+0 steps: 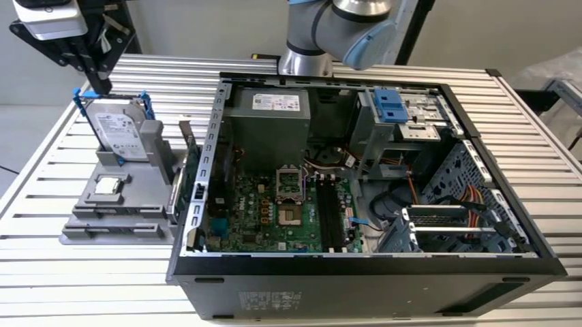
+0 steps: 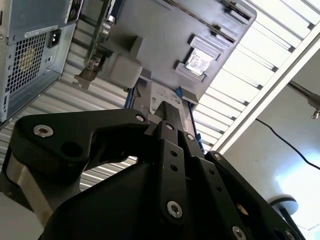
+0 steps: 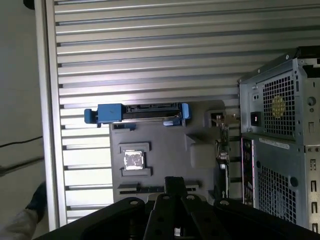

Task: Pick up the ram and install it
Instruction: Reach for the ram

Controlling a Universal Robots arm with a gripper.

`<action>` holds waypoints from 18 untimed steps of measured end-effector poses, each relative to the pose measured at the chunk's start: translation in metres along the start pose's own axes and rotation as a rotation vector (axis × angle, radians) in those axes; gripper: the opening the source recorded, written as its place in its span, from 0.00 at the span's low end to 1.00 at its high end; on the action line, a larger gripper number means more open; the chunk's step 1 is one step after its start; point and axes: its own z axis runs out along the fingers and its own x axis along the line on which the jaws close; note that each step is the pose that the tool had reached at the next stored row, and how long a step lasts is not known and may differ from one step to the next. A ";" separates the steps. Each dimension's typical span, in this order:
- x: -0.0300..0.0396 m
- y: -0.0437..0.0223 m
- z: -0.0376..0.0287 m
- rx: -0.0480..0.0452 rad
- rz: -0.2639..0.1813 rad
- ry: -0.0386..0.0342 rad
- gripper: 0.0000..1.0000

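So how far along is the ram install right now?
Nothing looks done: the long black motherboard slots look empty. The gripper hovers above the blue-framed hard drive on the grey plastic holder. What seems the thin dark ram stick sits on edge in that holder, so pickup and install remain.

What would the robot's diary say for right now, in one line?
claw: shut, holding nothing | place: over the grey holder, near the hard drive | case: open, beside holder
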 end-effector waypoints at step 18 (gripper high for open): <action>0.0115 -0.0008 0.0007 0.0004 0.000 0.0049 0.00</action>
